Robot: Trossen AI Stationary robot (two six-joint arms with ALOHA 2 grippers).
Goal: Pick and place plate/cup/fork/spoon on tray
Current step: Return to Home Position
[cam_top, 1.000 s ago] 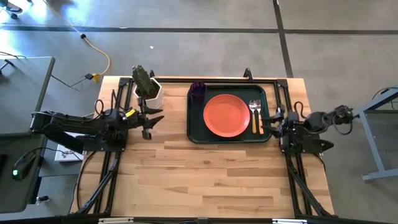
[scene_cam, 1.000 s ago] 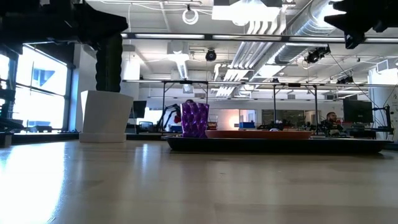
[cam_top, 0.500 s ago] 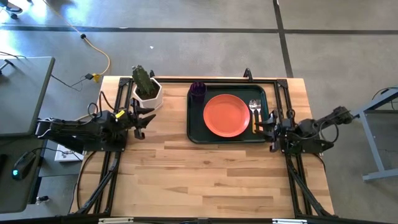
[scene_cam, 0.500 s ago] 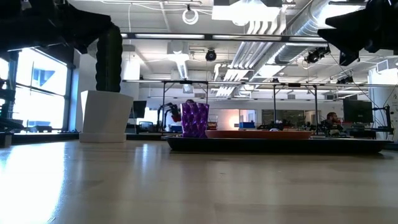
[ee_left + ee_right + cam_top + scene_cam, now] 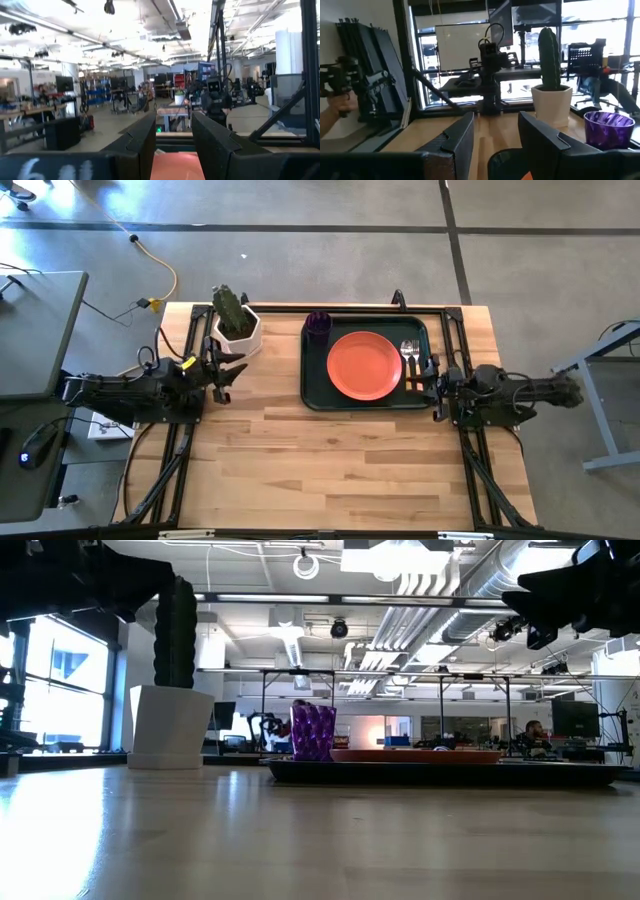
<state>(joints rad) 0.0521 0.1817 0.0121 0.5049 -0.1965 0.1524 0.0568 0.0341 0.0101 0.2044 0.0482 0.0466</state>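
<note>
**Tray loaded, left arm pulling home**

Here's the large dark green rectangular tray (image 5: 312, 380) at the far side of the table, just right of the middle, and it's full: one round flat orange-red plate (image 5: 364, 365) in the middle, one small dark purple cup (image 5: 318, 323) in its far left corner, and along its right side the fork with silver tines (image 5: 408, 350), with the spoon (image 5: 417, 353) tucked just beside it (the two are hard to separate from above). One of each, four pieces, all inside the rim.

And the change! The right gripper (image 5: 428, 375) is still at the tray's right edge by the cutlery handles; now its arm lies stretched out low past the table's right edge. The left gripper (image 5: 226, 366) has drawn back, ending just near the white pot with a green cactus (image 5: 238, 322). Both sets of fingers stand parted, holding nothing.

That reads as job done — nothing left loose on the wooden table (image 5: 330, 470), left arm retiring.
</note>
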